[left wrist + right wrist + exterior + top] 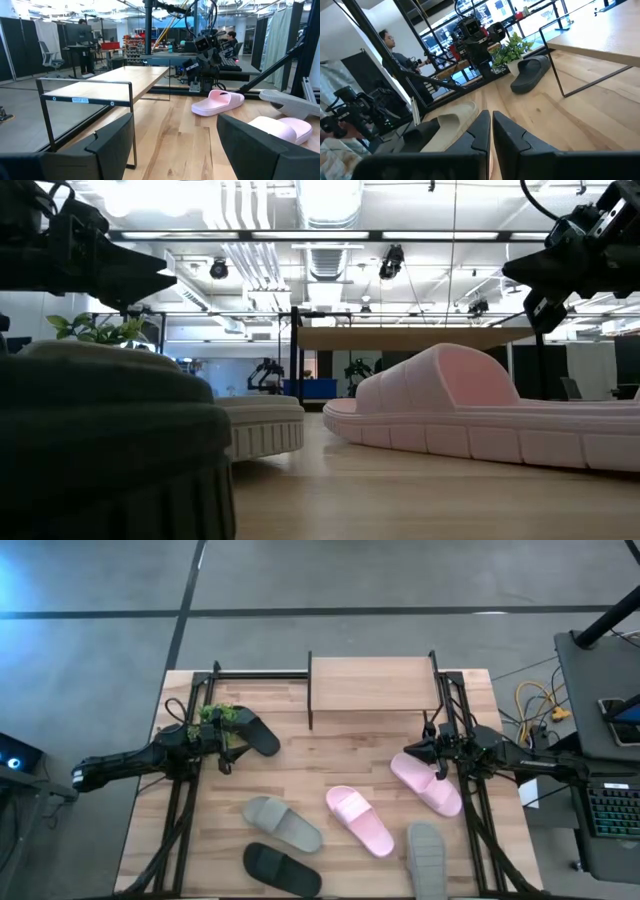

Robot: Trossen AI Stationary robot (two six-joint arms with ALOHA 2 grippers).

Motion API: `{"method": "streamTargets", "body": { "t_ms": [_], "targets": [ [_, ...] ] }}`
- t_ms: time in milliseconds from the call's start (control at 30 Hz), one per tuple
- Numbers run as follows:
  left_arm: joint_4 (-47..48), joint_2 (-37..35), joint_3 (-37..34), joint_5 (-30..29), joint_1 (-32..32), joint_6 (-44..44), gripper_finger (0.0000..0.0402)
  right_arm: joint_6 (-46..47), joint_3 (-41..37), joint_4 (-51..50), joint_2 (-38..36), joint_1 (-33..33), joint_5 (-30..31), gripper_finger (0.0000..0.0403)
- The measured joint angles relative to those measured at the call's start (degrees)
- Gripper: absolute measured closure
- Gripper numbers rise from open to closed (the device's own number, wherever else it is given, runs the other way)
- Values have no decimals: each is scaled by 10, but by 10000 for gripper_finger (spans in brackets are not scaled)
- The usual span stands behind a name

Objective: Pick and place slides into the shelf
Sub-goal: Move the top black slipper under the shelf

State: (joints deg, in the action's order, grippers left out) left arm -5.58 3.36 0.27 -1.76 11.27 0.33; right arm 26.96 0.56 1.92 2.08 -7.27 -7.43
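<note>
Overall, the shelf (372,686) stood empty at the table's (330,755) far edge; six slides lay on the table: one black slide (258,736) beside the plant (217,715), two pink slides (359,821) (426,784) mid-table, grey slides (283,823) (425,858) and a second black slide (283,869) near the front edge. The left gripper (226,748) hovered near the plant, fingers spread wide, holding nothing; the right gripper (437,752) hung above the farther pink slide, fingers closed and empty.
</note>
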Motion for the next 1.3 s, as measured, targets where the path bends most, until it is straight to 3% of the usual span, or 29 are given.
{"method": "streamTargets", "body": {
  "t_ms": [67, 267, 367, 800, 1300],
  "targets": [
    [-35, 0, 0, 1, 0, -41, 132, 0, 0, 0, 0, 0, 0, 390],
    [-176, 0, 0, -10, 0, -335, 132, 0, 0, 0, 0, 0, 0, 390],
    [-255, -1, 0, -19, 0, -408, 132, 0, 0, 0, 0, 0, 0, 390],
    [-501, -1, 0, -22, 0, -419, 132, 0, 0, 0, 0, 0, 0, 390],
    [-494, 7, 0, -67, 0, -419, 132, 0, 0, 0, 0, 0, 0, 390]
  ]
}}
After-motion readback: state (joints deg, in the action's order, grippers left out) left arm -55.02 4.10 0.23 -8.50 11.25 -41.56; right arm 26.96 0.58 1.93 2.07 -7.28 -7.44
